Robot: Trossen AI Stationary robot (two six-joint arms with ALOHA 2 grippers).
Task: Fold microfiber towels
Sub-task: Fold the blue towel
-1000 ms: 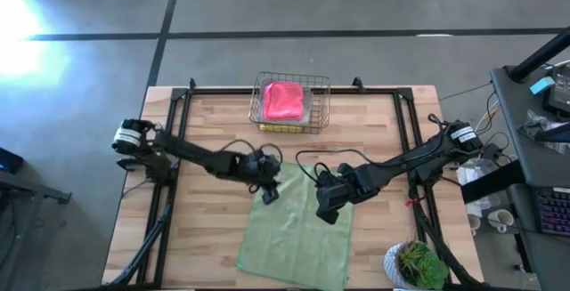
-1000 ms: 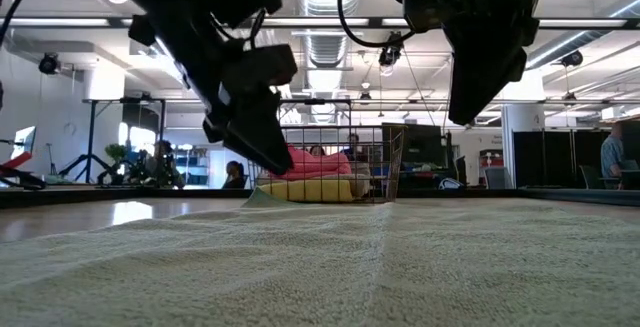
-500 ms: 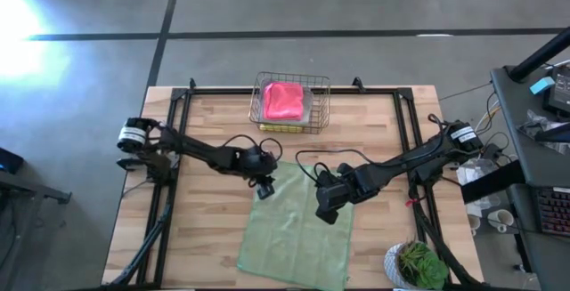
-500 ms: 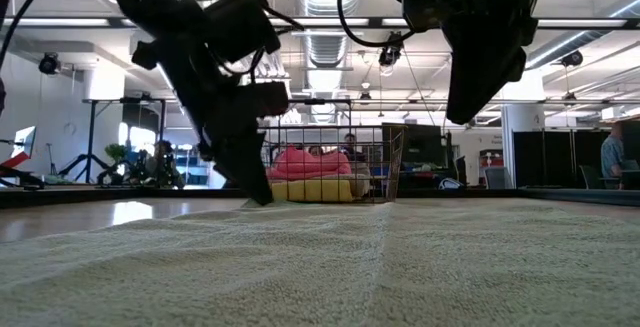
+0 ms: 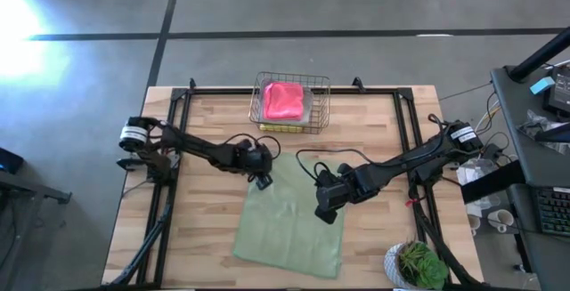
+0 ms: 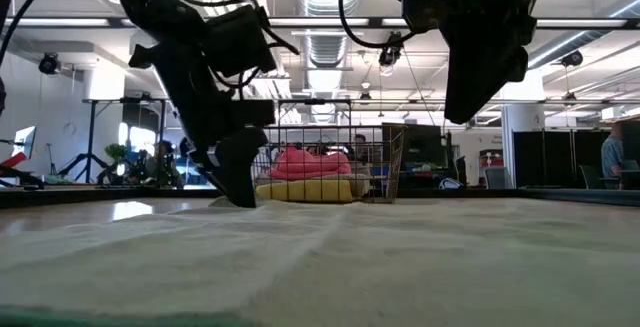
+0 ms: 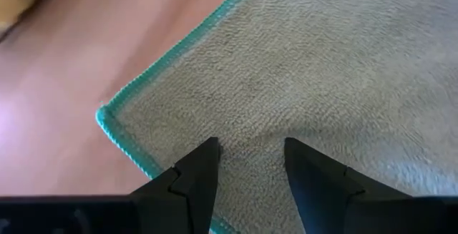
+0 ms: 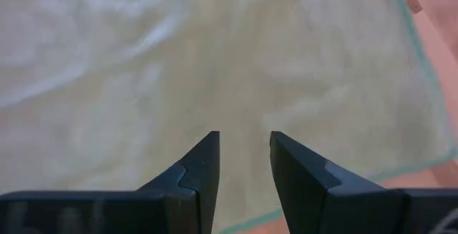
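High view showed a wooden counter [image 5: 205, 131] with two dark arms reaching inward from its left and right edges. A pale sage green towel [image 5: 289, 229] lay spread flat across the middle of the counter toward its near edge, slightly skewed, with a teal stitched border. The left claw [image 5: 263, 181] sat at the towel's far left corner. In the left wrist view its two fingers [image 7: 197, 169] stood spread apart with the cloth between the tips; they appeared to rest on the fabric, though whether they truly touched it was hard to tell. The right claw [image 5: 326, 211] hung over the towel near its right edge, and from counter height it sat clearly above the cloth. Its fingers [image 8: 200, 166] were also spread, holding nothing. At the middle of the counter's far edge stood a copper wire basket [image 5: 322, 104] holding a hot pink towel [image 5: 283, 101] on top of a yellow one [image 6: 312, 191]. A potted green plant [image 5: 417, 264] sat at the near right corner.
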